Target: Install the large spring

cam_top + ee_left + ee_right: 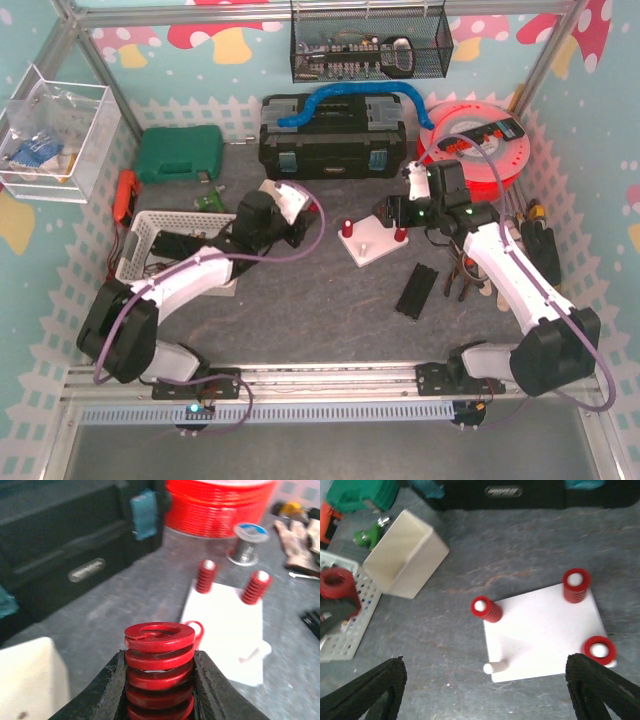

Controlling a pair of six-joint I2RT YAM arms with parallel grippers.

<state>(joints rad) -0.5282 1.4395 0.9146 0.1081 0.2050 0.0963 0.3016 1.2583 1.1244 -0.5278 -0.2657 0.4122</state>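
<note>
At lower centre of the left wrist view, the left gripper (160,655) is clamping the large spring (160,636) upright between its dark fingers (112,680), which are pressing on the coils from both sides. The spring is showing glossy red, thick flat-wound coils and an open round bore. It is broader than the three small springs (487,609) sitting on posts at corners of the white plate (545,630). In the right wrist view it is sitting at the left edge, well apart from that plate. One bare peg (495,667) is occupying the plate's lower left corner. The right gripper (484,682) is hovering over the plate, jaws standing wide, holding nothing.
</note>
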